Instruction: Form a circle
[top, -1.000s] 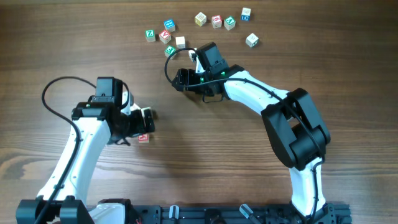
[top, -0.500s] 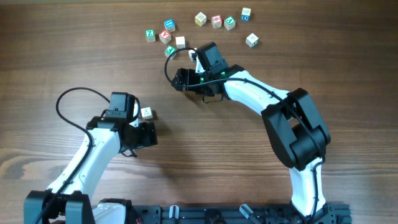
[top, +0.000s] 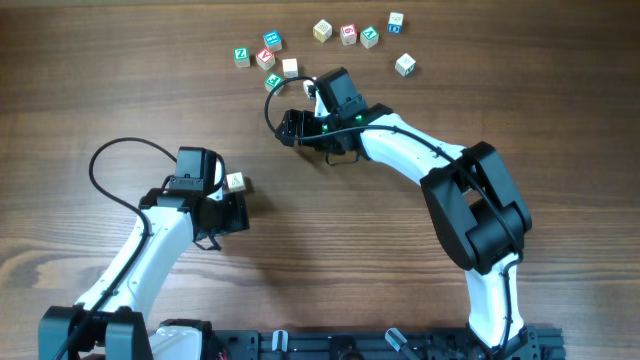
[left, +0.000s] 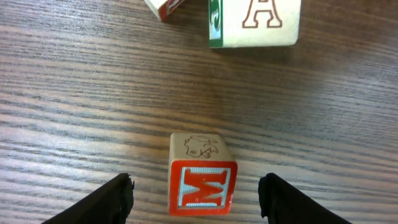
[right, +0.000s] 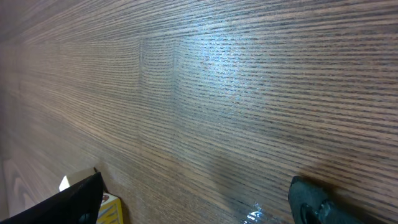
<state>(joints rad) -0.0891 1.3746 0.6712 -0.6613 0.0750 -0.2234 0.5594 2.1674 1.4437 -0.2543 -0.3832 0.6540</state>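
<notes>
In the left wrist view three pale wooden cubes form the circle's group. A cube with a red M face (left: 202, 183) sits between my left gripper's (left: 196, 186) fingertips, with a gap on each side, so the gripper is open. Just beyond it lie a cube with a letter A (left: 258, 22) and the corner of a third, red-edged cube (left: 165, 6). From overhead, the left gripper (top: 228, 213) hides the M cube, and the A cube (top: 236, 182) shows beside it. My right gripper (top: 288, 127) is open over bare wood (right: 196, 193).
Several more alphabet cubes lie scattered along the table's far side, the nearest a green one (top: 274, 82) and a pale one (top: 290, 67) just behind the right gripper. A yellow cube corner (right: 111, 208) shows beside the right gripper's left finger. The right arm's black cable (top: 270, 105) loops nearby.
My left arm has come down, so its gripper now covers the red-faced cube that lay in plain sight a second ago. The right arm has not moved.
</notes>
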